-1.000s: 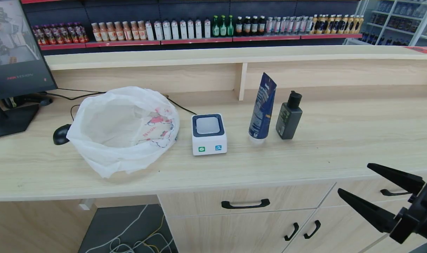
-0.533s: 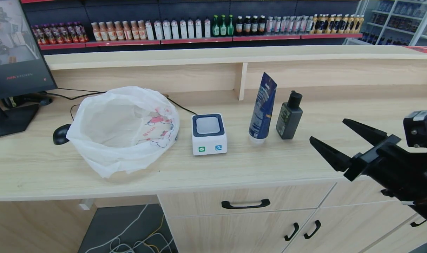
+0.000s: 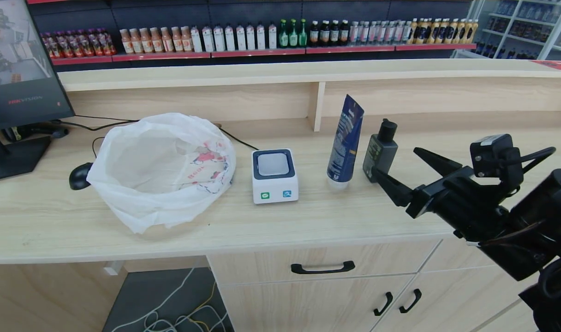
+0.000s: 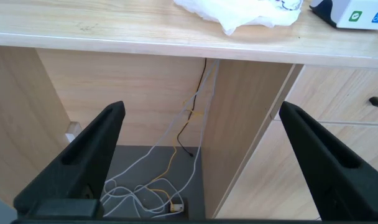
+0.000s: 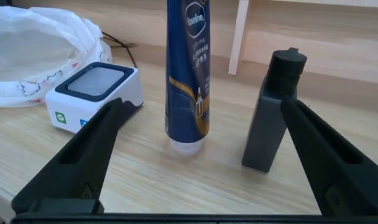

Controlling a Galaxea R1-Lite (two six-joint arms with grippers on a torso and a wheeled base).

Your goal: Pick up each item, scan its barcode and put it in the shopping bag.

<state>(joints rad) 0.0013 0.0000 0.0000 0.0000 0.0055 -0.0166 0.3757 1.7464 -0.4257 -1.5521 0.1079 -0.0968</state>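
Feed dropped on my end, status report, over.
Right gripper open, empty, facing blue tube. Left gripper open, near counter level. Blue tube and bottle upright, unbagged. Tube crowds bottle.

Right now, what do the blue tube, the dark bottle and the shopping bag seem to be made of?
Blue tube: likely soft plastic, glossy; flat crimped top.
Dark bottle: probably hard plastic, matte; even dull surface.
Shopping bag: thin white plastic film, crumpled and slightly translucent.
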